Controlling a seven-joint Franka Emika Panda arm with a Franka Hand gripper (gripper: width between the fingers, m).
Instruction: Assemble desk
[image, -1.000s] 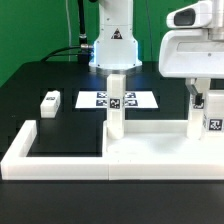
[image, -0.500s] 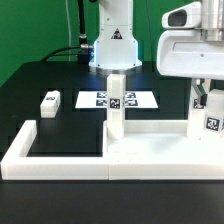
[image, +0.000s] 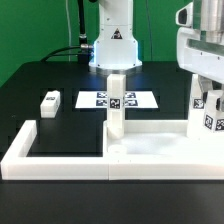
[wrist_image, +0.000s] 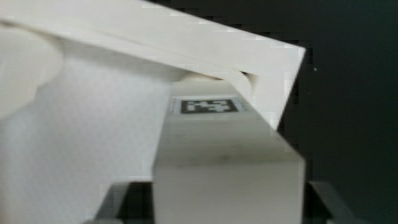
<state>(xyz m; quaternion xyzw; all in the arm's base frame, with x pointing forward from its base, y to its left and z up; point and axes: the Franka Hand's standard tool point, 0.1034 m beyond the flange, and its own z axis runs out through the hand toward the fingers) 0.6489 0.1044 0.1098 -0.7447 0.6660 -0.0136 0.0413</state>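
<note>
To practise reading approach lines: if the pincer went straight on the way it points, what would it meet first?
The leg between its fingers fills that line; pushed on, the leg would press into the tabletop, which it seems to touch.

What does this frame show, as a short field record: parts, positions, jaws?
tabletop: flat, against the border frame
standing leg: upright at the tabletop corner on the exterior view's left
held leg: upright at the tabletop's other end
gripper: jaws closed on the held leg
loose leg: lying on the black table, apart from the rest
marker board: behind the standing leg
</note>
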